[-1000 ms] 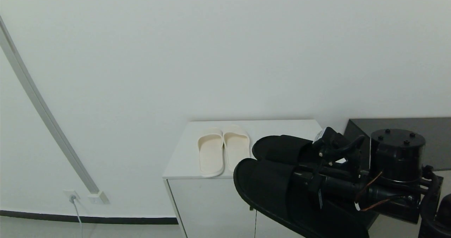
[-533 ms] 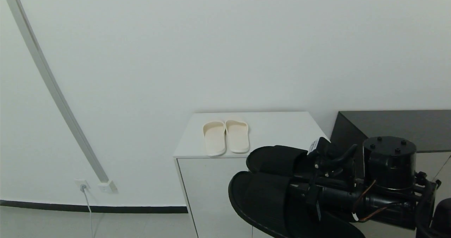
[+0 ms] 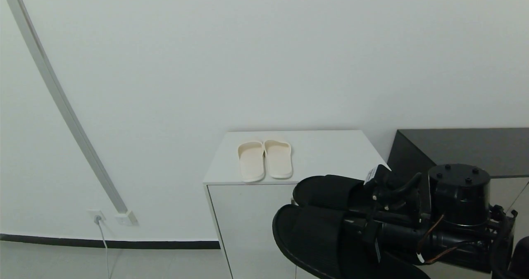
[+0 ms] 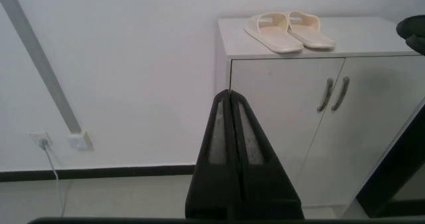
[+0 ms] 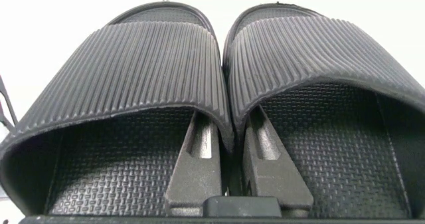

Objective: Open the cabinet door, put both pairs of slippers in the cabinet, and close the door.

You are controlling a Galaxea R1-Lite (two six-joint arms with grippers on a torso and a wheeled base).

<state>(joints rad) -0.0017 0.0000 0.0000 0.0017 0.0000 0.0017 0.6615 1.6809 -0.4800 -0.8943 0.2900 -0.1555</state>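
Black ribbed slide slippers (image 3: 318, 225), a pair side by side, hang in the right jaws before the white two-door cabinet (image 3: 330, 153). In the right wrist view one finger (image 5: 197, 161) lies under each strap, and the two pinch the slippers' touching inner walls between them. Cream smooth slide slippers (image 3: 265, 160) lie together on the cabinet's top near its front left edge, above closed doors, well apart from both arms; the left jaws are pressed together on nothing, facing the cabinet.
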